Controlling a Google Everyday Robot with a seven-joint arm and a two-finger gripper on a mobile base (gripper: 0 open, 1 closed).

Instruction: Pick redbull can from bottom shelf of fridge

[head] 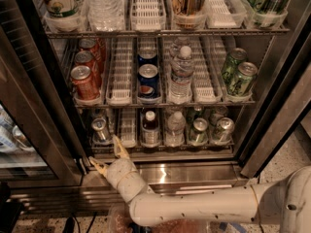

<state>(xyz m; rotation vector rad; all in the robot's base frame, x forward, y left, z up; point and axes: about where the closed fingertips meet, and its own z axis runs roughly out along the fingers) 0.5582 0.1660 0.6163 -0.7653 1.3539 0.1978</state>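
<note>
The redbull can, slim and silver with a shiny top, stands at the left end of the bottom shelf of the open fridge. My gripper is just below and in front of the can, at the shelf's front edge. It is open, with one yellowish finger pointing up beside the can and the other pointing left over the steel sill. It holds nothing. My white arm reaches in from the lower right.
The bottom shelf also holds a small bottle, a water bottle and four wider green-and-silver cans. The rack above holds red cola cans, blue cans, a water bottle and green cans. The dark door frame stands at the left.
</note>
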